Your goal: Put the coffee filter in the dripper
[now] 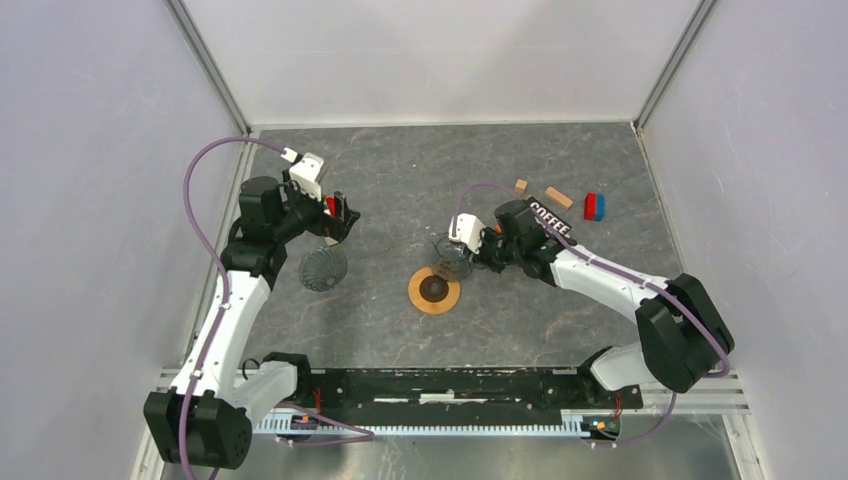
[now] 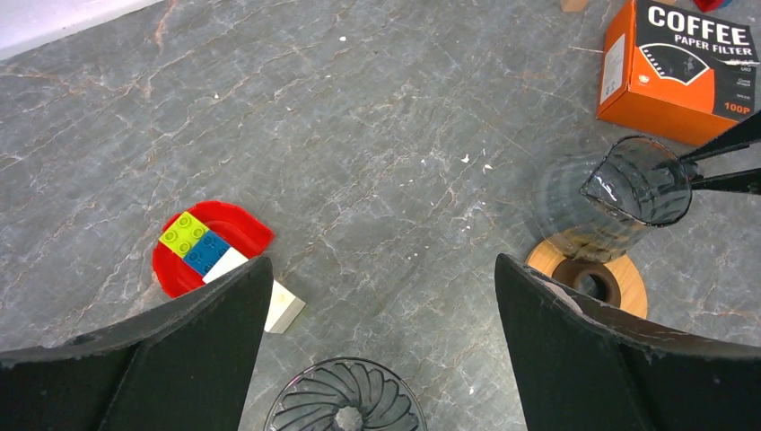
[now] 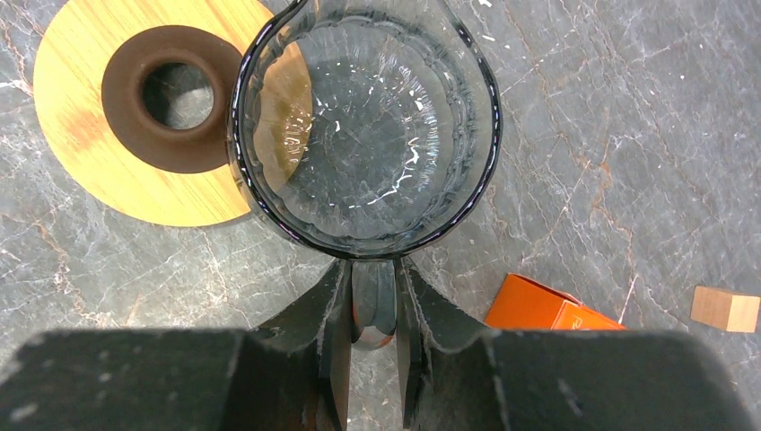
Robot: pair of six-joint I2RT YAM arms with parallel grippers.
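The dripper (image 1: 323, 268), a dark ribbed see-through cone, stands on the table at the left; it also shows in the left wrist view (image 2: 345, 404) at the bottom edge. My left gripper (image 1: 340, 222) is open and empty just beyond it, with its jaws (image 2: 381, 269) wide apart. My right gripper (image 1: 472, 250) is shut (image 3: 372, 274) on the handle of a dark smooth-walled glass cup (image 3: 363, 126), next to and partly over a tan disc (image 1: 434, 291). No white paper coffee filter is in view.
An orange "COFFEE" filter box (image 1: 550, 215) lies behind the right gripper, also in the left wrist view (image 2: 682, 67). A red piece with toy bricks (image 2: 238, 224) and a white block (image 2: 285, 307) lie near the left gripper. Wooden blocks (image 1: 559, 198) and a red-blue brick (image 1: 594, 206) lie far right.
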